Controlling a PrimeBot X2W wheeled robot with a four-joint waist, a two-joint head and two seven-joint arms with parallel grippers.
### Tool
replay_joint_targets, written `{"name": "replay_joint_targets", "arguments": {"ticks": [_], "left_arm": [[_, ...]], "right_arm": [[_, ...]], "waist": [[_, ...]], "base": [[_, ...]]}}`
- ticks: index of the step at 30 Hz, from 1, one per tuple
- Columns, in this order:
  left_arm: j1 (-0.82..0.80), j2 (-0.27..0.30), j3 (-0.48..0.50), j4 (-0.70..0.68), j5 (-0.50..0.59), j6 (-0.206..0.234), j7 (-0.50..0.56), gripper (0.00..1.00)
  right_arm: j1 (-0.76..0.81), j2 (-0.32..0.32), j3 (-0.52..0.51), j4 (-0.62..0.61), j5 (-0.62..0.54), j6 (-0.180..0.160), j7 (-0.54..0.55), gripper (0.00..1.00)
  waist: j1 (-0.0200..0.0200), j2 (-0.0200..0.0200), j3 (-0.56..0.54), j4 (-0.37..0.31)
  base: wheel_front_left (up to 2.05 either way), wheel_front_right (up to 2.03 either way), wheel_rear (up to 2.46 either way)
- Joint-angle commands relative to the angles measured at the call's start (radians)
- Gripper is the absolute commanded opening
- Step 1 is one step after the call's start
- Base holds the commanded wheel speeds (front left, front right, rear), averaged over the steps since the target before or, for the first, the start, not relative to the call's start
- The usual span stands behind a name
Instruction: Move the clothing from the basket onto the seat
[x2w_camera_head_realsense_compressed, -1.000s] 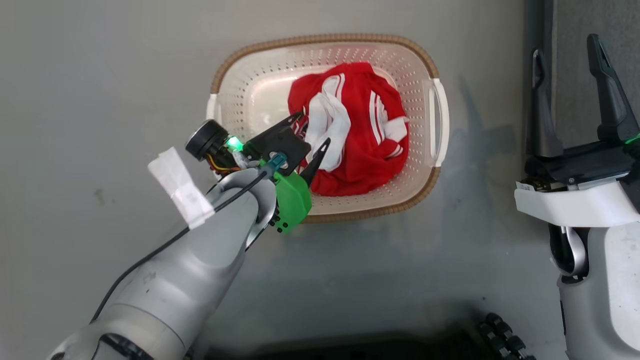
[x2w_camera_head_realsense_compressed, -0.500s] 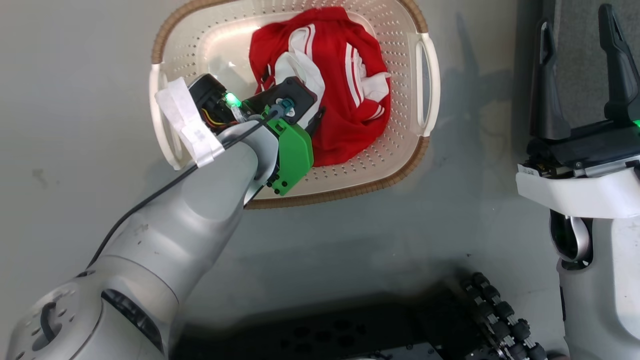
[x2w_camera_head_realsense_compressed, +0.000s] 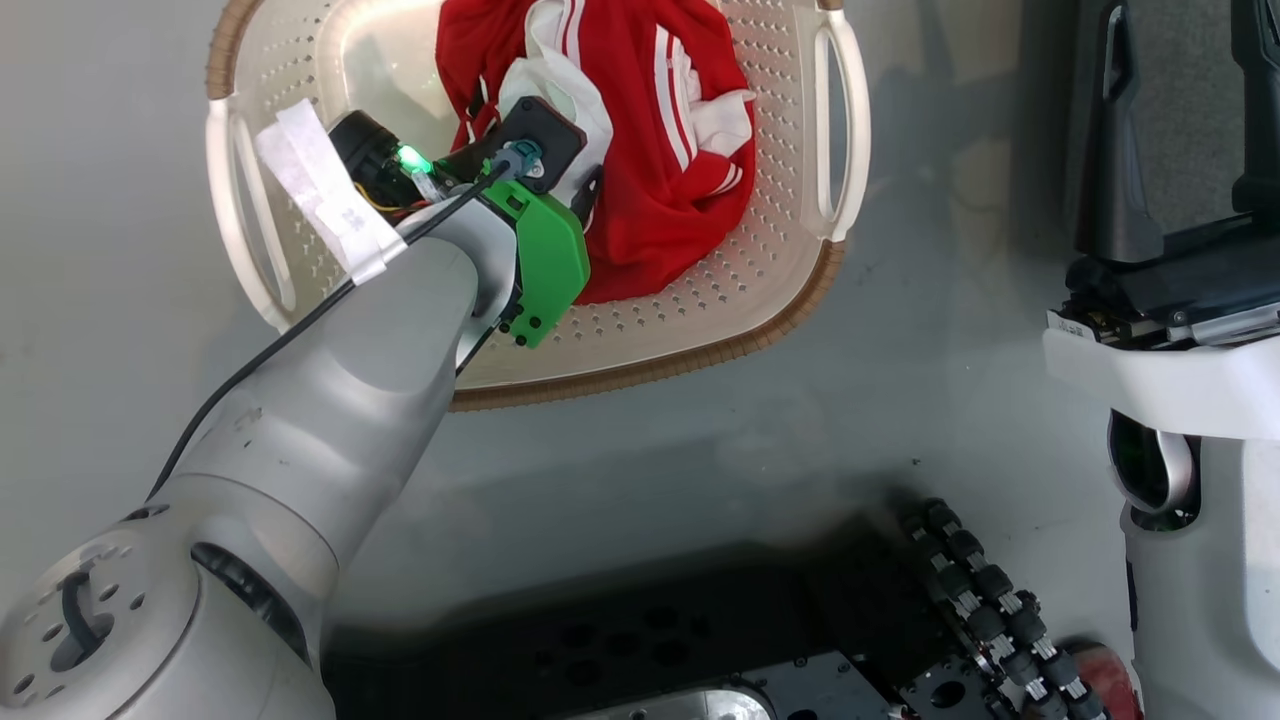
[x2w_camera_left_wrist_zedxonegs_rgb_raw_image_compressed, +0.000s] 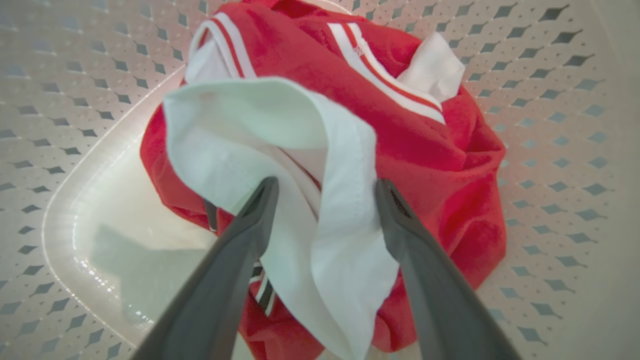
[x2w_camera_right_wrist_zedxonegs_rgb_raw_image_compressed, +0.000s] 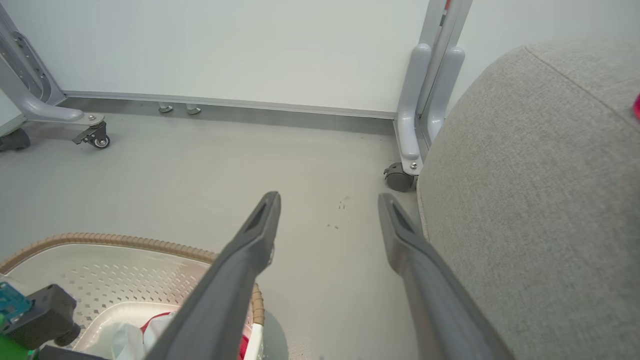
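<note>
The clothing (x2w_camera_head_realsense_compressed: 660, 150), red with white stripes and panels, lies bunched in the cream perforated basket (x2w_camera_head_realsense_compressed: 800, 270) with its brown rim, on the floor. My left arm reaches down into the basket. In the left wrist view my left gripper (x2w_camera_left_wrist_zedxonegs_rgb_raw_image_compressed: 326, 186) is open, its two fingers straddling a raised white fold of the clothing (x2w_camera_left_wrist_zedxonegs_rgb_raw_image_compressed: 280, 130), which sits between them. My right gripper (x2w_camera_head_realsense_compressed: 1185, 60) stands open and holds nothing, off to the right of the basket. It hangs beside the grey fabric seat (x2w_camera_right_wrist_zedxonegs_rgb_raw_image_compressed: 540, 190), with the basket (x2w_camera_right_wrist_zedxonegs_rgb_raw_image_compressed: 125, 241) at its lower left.
The basket rests on a smooth grey floor (x2w_camera_head_realsense_compressed: 900, 420). My dark base with its roller wheels (x2w_camera_head_realsense_compressed: 965, 590) lies at the bottom of the head view. A wheeled metal frame leg (x2w_camera_right_wrist_zedxonegs_rgb_raw_image_compressed: 407, 150) stands against the seat, another caster (x2w_camera_right_wrist_zedxonegs_rgb_raw_image_compressed: 95, 140) at far left, a pale wall behind.
The head camera has tipped, shifting the basket up and left in view. My left gripper has gone down into the basket and onto the white fold. The right gripper has come down a little.
</note>
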Motion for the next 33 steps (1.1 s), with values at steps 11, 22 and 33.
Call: {"name": "replay_joint_targets", "arguments": {"ticks": [11,22,33], "left_arm": [[-0.026,0.005,-0.074,0.02,-0.046,-0.002,-0.016,0.96],[-0.046,0.006,-0.1,0.058,-0.051,-0.002,-0.11,0.0],[0.045,0.004,-0.027,-0.04,-0.088,0.019,-0.177,0.0]], "right_arm": [[0.011,-0.001,0.01,-0.016,-0.007,-0.002,-0.002,1.0],[0.0,-0.001,-0.004,-0.007,0.004,-0.002,-0.002,1.0],[-0.002,-0.002,-0.013,0.052,0.001,-0.002,-0.002,1.0]], "waist": [[-0.0001,0.0,0.024,-0.015],[-0.0001,0.0,0.016,-0.022],[-0.0001,0.0,-0.164,0.021]], "base": [[0.0,0.0,0.0],[0.0,0.0,0.0],[0.0,0.0,0.0]]}}
